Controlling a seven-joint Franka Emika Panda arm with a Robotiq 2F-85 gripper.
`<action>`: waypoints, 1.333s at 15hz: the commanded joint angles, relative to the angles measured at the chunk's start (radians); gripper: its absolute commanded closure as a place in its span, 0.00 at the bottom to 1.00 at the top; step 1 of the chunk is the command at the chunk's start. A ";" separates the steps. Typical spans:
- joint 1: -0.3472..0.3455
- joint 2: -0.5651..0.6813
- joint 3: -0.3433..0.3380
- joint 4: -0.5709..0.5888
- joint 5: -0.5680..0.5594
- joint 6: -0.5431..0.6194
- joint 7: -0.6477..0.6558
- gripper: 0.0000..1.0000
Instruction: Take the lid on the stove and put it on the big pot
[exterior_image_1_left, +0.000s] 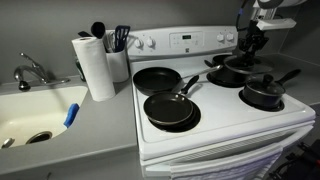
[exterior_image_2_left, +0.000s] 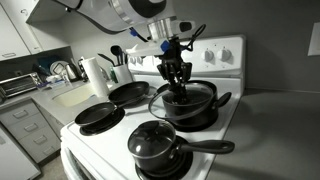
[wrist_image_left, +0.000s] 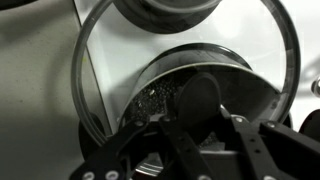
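Handling, as a judgement:
- Round clear-glass lid (wrist_image_left: 185, 60) with a thin metal rim and a small black centre knob (wrist_image_left: 200, 95).
- It is stiff and probably fairly heavy for its thinness.
- The glass is smooth and slippery, and would chip or crack if dropped on the pot's edge.
- The knob is the only sensible hold. The rim is too thin and the glass gives nothing to pinch.
- Held by the knob alone, the lid can rock or swing, so it wants a slow, level lowering.

Looks:
- It is transparent enough for the pot's interior and the white stove top to show through in the wrist view.
- The metal rim reads as a dark grey ring.
- It looks wider than the pot mouth seen through it, though that may only be because it sits nearer the camera.

Position:
- The lid (exterior_image_2_left: 198, 95) hangs just over the wide black pot with short loop handles (exterior_image_2_left: 195, 112), on a rear burner of the white electric stove (exterior_image_2_left: 85, 140).
- It looks slightly tilted. I cannot tell whether the rim touches the pot.
- In an exterior view the pot (exterior_image_1_left: 228, 72) sits directly below the arm.

Gripper:
- The gripper (wrist_image_left: 200, 118) appears clenched on the knob, a finger on either side.
- It points straight down in both exterior views (exterior_image_1_left: 248, 45) (exterior_image_2_left: 177, 78).

Nearby: a lidded black long-handled saucepan (exterior_image_2_left: 155, 145) sits on the burner in front of the pot, clear of the lid.
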 joint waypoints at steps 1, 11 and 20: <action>-0.016 0.049 -0.002 0.091 0.031 -0.023 -0.058 0.86; -0.062 0.191 -0.009 0.298 0.123 -0.071 -0.226 0.86; -0.057 0.290 0.022 0.493 0.152 -0.271 -0.256 0.86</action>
